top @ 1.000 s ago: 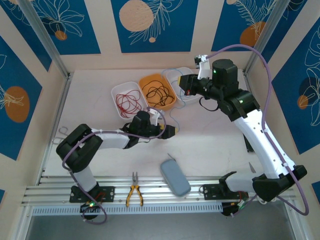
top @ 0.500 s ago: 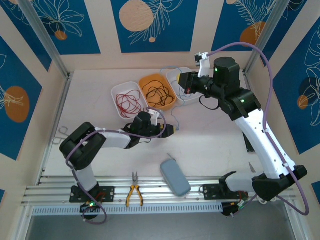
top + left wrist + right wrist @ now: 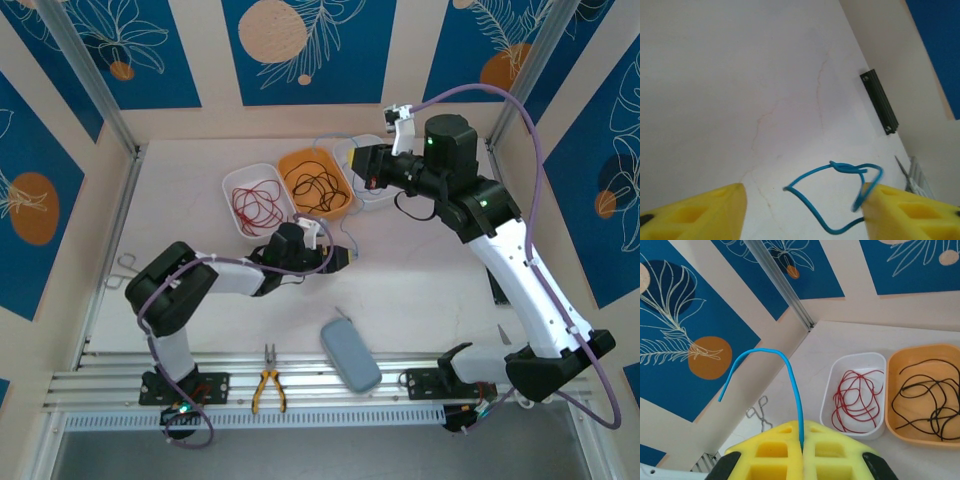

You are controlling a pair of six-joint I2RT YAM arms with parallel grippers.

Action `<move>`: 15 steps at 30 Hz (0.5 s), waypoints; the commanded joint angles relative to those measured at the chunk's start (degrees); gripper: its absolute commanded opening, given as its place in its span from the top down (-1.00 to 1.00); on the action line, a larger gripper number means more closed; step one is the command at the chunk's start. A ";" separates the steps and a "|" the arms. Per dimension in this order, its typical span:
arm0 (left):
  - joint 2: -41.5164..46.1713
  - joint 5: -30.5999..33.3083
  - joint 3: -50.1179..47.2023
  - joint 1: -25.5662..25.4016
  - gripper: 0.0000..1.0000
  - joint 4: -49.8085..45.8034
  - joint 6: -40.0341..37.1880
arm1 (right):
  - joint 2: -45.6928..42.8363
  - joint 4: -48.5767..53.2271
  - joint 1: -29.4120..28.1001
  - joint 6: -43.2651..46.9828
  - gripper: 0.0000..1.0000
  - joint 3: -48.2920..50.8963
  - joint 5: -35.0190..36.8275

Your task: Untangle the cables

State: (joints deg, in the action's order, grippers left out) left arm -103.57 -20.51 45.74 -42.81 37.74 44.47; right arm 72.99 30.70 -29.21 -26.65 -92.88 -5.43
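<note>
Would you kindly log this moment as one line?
left gripper: open, blue cable loop between jaws | right gripper: shut on blue cable | red cable: white tray | black cable: orange tray

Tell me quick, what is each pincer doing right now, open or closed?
Left pincer: open, gripping nothing.
Right pincer: closed on the blue cable.

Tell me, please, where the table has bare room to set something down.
Bare table lies between the grey-blue oval pouch and the right arm, and in the back-left corner beside the white tray of red cables. The back middle is crowded: that tray, the orange tray of black cables, and the right gripper shut on a light blue cable.
</note>
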 commanded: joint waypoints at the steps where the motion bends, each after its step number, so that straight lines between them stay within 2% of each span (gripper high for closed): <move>1: -1.61 4.43 0.94 0.00 -0.06 -0.21 1.53 | -1.20 -0.63 -0.53 -0.42 1.00 -3.02 -1.39; 5: -1.38 8.43 0.03 0.10 0.45 -1.12 2.59 | -3.48 -0.55 -0.58 -0.21 1.00 -2.89 -0.05; 6: -1.24 9.14 -0.10 0.10 0.51 -1.19 2.77 | -4.05 -0.75 -0.58 0.00 1.00 -2.61 0.25; 15: 2.19 15.47 -2.29 0.77 0.73 -4.27 1.21 | -8.09 -0.38 -0.34 1.15 1.00 0.05 4.19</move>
State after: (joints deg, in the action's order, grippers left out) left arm -103.98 -8.64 44.53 -42.72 35.27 46.46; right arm 66.13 30.63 -29.56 -26.37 -93.89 -3.29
